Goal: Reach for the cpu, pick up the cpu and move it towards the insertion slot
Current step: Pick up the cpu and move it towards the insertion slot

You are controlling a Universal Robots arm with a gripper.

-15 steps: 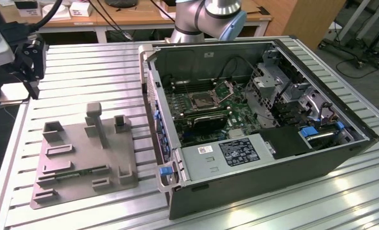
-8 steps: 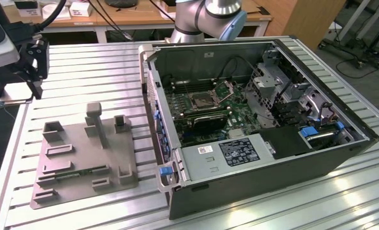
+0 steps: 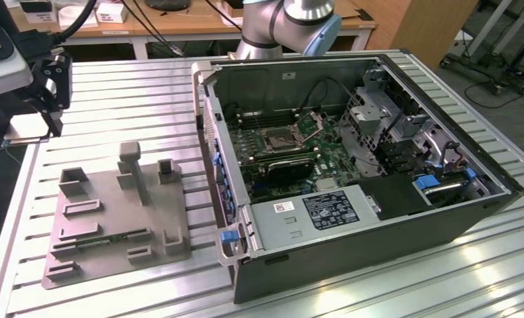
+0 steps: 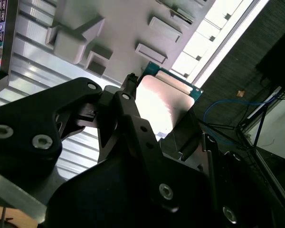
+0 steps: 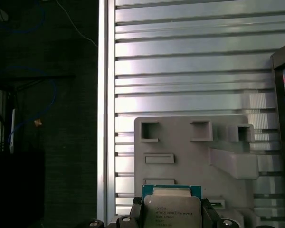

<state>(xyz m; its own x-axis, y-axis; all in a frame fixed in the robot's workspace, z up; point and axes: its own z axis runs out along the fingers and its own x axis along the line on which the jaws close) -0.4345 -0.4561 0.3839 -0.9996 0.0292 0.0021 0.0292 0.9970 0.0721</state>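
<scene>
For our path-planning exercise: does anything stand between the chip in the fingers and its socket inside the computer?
Yes: the computer case's side wall rises between the held chip and the socket; above that wall, nothing visible blocks the way.

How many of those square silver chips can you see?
1. The cpu is clamped in the gripper, away from the open computer case. The insertion slot looks empty; others may be hidden.

On the ribbed silver metal table [image 3: 138, 112], the grey plastic tray [image 3: 103, 199] lies to the exterior view's left of the open metal computer case [image 3: 350, 245], whose green circuit board [image 3: 332, 149] bears the square metal-framed insertion slot [image 3: 279, 139], well apart from the black gripper [image 3: 30, 132] clasping the flat silvery cpu [image 5: 172, 206] behind the tray.
</scene>
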